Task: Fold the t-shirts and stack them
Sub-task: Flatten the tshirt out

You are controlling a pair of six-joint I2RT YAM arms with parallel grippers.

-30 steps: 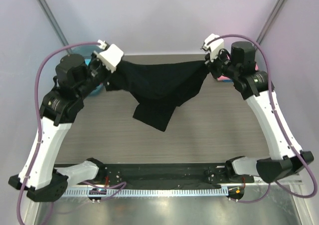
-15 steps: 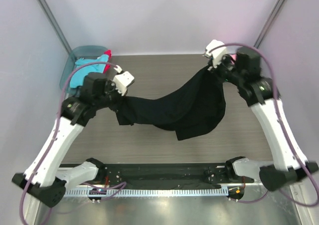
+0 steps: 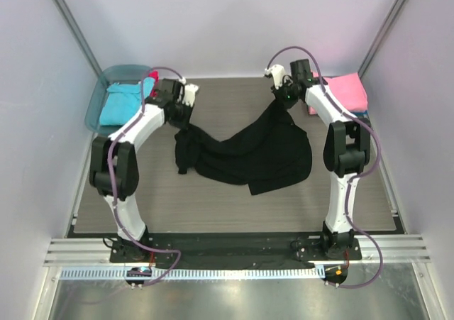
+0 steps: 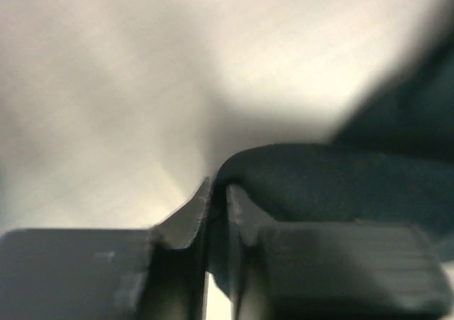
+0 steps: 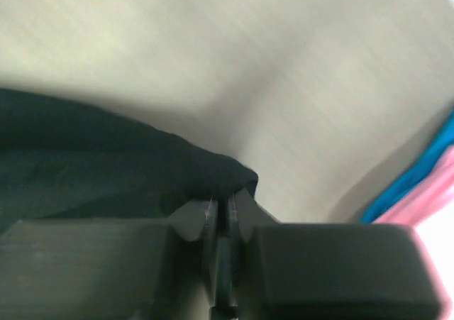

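Top external view: the black t-shirt [image 3: 248, 153] sags onto the middle of the table [image 3: 142, 199], its two far corners held up. The right gripper [image 3: 279, 101] pinches one corner tight. The left gripper [image 3: 186, 116] stands barely a slit apart, with a fold of cloth between its jaws. A pink t-shirt [image 3: 340, 89] lies at the far right and a tub [image 3: 96, 100] at the far left.

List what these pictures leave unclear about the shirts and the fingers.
- Left wrist view: blur; whether the left fingers grip the black t-shirt cannot be told.
- Top view: the black t-shirt's collar and sleeves are lost in its bunched folds.
- Top view: the pink t-shirt covers its stack; only a blue edge shows beneath.
- Top view: the left arm covers the teal tub's right corner.
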